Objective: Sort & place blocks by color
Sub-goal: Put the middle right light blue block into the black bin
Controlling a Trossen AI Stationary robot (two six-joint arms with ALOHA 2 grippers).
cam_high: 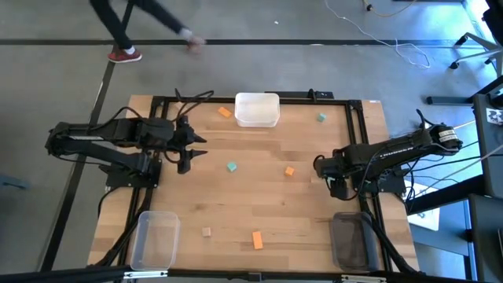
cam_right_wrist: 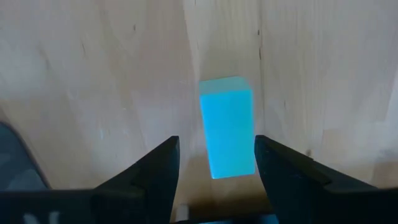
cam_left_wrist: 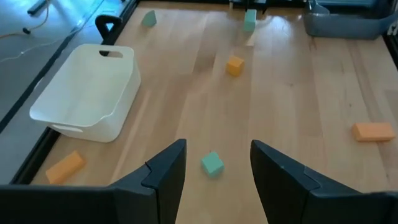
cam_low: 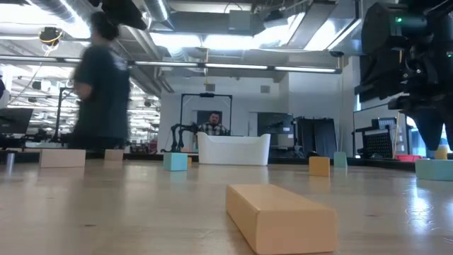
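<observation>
So here's where we're at: the left gripper (cam_high: 191,147) hangs over the left side of the table (cam_high: 259,196) with its jaws part open and nothing between them, and in its wrist view a teal cube (cam_left_wrist: 212,163) sits on the wood just ahead of the gap between the fingers (cam_left_wrist: 166,174). Same cube shows in the high view (cam_high: 232,167) near the middle of the table. The right gripper (cam_right_wrist: 216,163) is down low at the right edge, jaws open, with a teal bar (cam_right_wrist: 227,127) lying on the table straight in line with the gap, not gripped as far as we can see. Other blocks are scattered about: an orange cube (cam_high: 289,170) right of centre, an orange bar (cam_high: 257,240) near the front edge, a small tan cube (cam_high: 207,232) left of that, another teal cube (cam_high: 321,118) toward the back right, and an orange bar (cam_high: 225,112) just beside the white bin (cam_high: 257,110) at the back. There's a clear bin (cam_high: 154,239) at the front left corner and a dark grey bin (cam_high: 351,239) at the front right. A person (cam_low: 99,85) is walking past behind the table.
</observation>
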